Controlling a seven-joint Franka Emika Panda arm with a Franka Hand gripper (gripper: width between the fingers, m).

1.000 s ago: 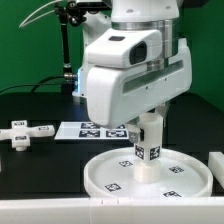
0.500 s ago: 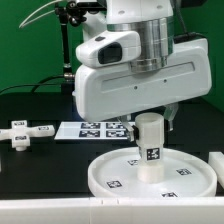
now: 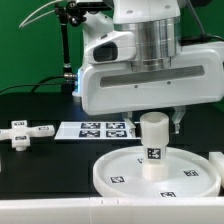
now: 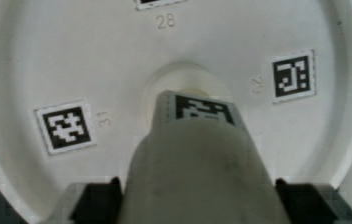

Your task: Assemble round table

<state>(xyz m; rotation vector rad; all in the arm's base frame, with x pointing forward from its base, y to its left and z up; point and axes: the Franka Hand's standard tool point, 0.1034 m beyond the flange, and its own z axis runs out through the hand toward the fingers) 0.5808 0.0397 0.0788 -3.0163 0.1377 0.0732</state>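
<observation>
Now the black-and-white two-finger gripper (image 3: 155, 121) is clamped on the short white plastic cylindrical leg (image 3: 154, 146). Its jaws press the leg's upper part from both sides, and the wrist view shows the dark pads (image 4: 98, 200) flush against it. The leg stands upright in the middle of the large white rimmed round disc (image 3: 112, 172), which lies flat on the black table (image 3: 40, 175).

Over the last second the hand has swivelled about the leg's axis. Its body was angled toward the exterior view's left and now faces squarely forward, with the grip unchanged. The disc and leg have also crept a little toward the exterior view's right.

I read this as the leg being screwed into the disc's centre. The turn is probably near the end of one wrist stroke, so the jaws would need to release and re-grip before turning again. Because the disc slid, some of the twist may have been lost.

A small white branched piece with tags (image 3: 22, 132), apparently the cross-shaped foot, lies well apart on the exterior view's left, beside the marker board (image 3: 100, 129), and is not yet fitted.
</observation>
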